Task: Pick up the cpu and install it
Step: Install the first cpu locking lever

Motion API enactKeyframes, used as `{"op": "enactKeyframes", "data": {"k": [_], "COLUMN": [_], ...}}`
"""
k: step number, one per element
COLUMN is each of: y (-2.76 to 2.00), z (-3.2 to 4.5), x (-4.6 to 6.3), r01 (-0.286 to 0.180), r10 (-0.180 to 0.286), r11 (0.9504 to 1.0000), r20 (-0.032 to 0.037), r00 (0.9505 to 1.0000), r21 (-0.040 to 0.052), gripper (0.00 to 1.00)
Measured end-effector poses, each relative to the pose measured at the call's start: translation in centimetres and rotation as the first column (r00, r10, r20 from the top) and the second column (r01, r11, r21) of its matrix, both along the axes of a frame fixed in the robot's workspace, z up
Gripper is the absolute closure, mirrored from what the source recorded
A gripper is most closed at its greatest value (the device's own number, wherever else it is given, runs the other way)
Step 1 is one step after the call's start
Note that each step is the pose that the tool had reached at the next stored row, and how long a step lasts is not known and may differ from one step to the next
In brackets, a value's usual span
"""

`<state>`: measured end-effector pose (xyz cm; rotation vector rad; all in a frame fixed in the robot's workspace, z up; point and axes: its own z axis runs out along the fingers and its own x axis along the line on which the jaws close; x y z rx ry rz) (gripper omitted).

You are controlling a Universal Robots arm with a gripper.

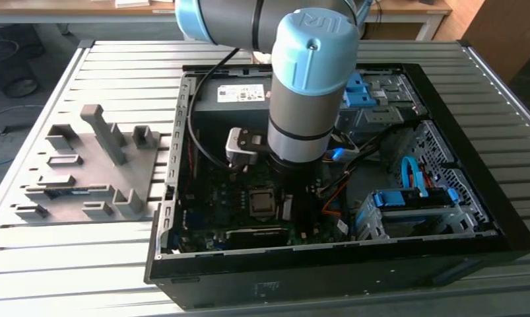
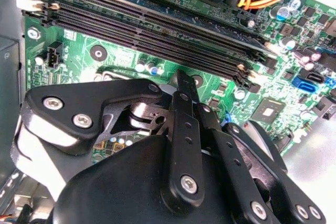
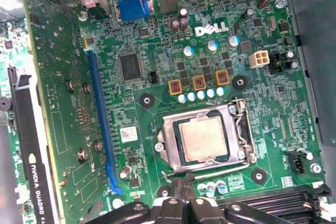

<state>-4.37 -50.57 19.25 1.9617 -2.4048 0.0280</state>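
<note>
Exterior view: our arm reaches down into the open PC case (image 1: 511, 218) on the bench (image 1: 115, 59), over the motherboard. First wrist view: the cpu (image 3: 203, 139) already sits in its socket frame (image 3: 207, 139), so nothing's carried. Second wrist view: gripper (image 2: 181, 85) fingers look closed, empty, near the RAM slots (image 2: 157, 30).

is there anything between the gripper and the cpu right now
Nothing visible does. In the first wrist view the cpu lies in the socket frame on the motherboard with its metal top uncovered, and the gripper sits just beside the frame's edge with open board between them.
</note>
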Motion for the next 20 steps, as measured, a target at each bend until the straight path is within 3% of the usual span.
{"op": "enactKeyframes", "data": {"k": [20], "y": [0.00], "z": [-0.38], "x": [0.42], "r01": [0.000], "r10": [0.000], "r11": [1.0000], "r20": [-0.0004], "r00": [1.0000], "r21": [-0.0031], "gripper": [0.90]}}
